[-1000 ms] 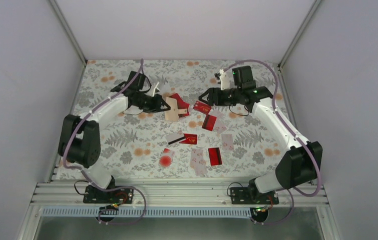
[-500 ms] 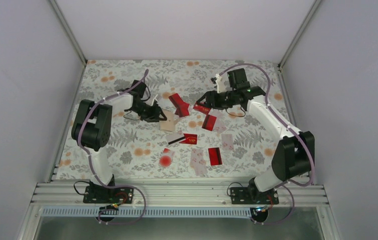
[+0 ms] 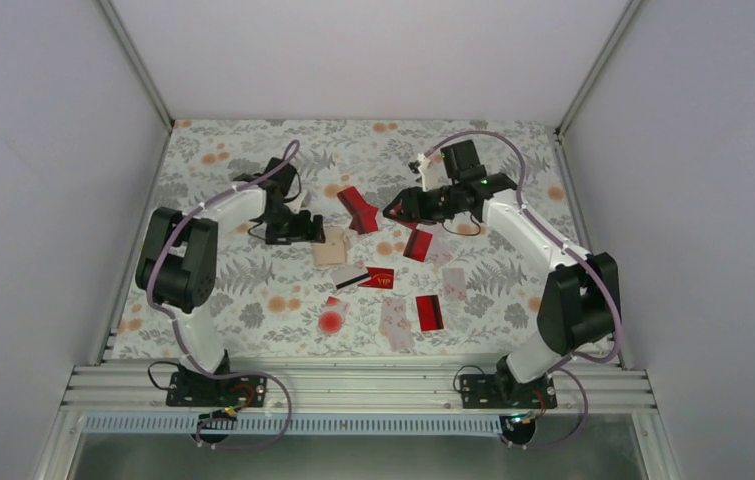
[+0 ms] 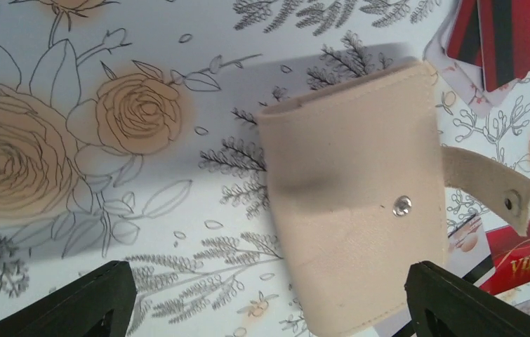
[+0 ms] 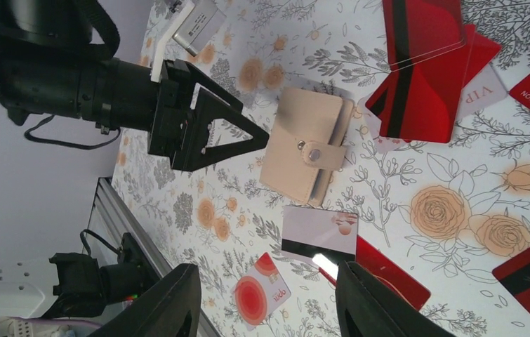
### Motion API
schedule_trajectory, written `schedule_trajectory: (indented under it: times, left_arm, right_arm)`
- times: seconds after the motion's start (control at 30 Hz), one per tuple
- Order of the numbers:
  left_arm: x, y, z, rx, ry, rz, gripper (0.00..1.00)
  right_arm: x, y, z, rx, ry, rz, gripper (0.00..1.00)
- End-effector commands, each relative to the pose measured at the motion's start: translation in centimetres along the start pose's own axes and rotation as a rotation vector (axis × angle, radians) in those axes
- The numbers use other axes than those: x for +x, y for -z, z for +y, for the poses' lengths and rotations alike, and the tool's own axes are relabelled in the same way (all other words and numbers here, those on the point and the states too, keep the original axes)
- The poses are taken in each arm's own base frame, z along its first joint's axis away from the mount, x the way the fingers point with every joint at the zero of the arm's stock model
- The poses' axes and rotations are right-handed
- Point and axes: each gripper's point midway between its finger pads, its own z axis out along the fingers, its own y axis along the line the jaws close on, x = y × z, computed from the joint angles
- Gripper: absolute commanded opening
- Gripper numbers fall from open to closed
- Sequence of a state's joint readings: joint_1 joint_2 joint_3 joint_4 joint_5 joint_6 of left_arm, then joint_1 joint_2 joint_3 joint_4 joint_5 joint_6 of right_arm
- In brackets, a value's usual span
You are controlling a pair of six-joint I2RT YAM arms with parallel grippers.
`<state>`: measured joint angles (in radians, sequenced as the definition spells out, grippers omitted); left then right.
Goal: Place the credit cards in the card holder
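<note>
I've got left gripper wide open, empty, beside card holder; right gripper half open, empty, near it. Holder's loose and folded: inserting credit cards could skid it.

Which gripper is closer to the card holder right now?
Left. The left gripper stands open right beside the card holder, which lies flat just ahead of it. The right gripper hangs farther off, on the far side of the red cards.
</note>
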<state>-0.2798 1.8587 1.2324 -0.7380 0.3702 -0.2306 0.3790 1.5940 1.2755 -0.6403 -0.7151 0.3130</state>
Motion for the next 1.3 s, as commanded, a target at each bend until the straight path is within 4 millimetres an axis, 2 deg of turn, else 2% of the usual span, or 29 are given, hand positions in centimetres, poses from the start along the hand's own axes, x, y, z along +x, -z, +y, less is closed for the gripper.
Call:
schedule_trajectory:
  times: [0.0,0.17,0.37,0.47,0.77,1.1,1.27]
  left_arm:
    - [0.0,2.1,-1.0,-0.178,-0.010,-0.061,0.94]
    - [1.9,0.7,-4.0,-0.244,-0.041,-0.052,0.91]
    - [2.5,-1.2,-5.8,-0.296,-0.060,-0.034,0.99]
    - [2.4,-2.1,-6.0,-0.337,-0.076,-0.021,1.00]
    - [2.5,-2.7,-4.1,-0.484,-0.073,-0.018,0.99]
    - [2.7,-3.8,-4.5,-0.486,-0.100,-0.012,0.98]
    - [2.7,-3.6,-4.3,-0.497,-0.099,-0.023,0.96]
  right_arm:
    - [-0.7,-0.3,1.3,-0.032,0.035,-0.007,0.49]
    - [-0.5,-0.2,0.5,0.022,0.035,-0.019,0.49]
    - [0.5,0.1,0.1,0.046,0.036,-0.014,0.50]
    - [0.9,0.4,-0.1,0.056,0.039,-0.017,0.50]
    - [1.9,0.9,-0.4,0.079,0.041,-0.016,0.50]
    - [1.8,0.9,-0.3,0.077,0.036,-0.021,0.50]
    - [2.0,1.0,-0.4,0.080,0.033,-0.018,0.50]
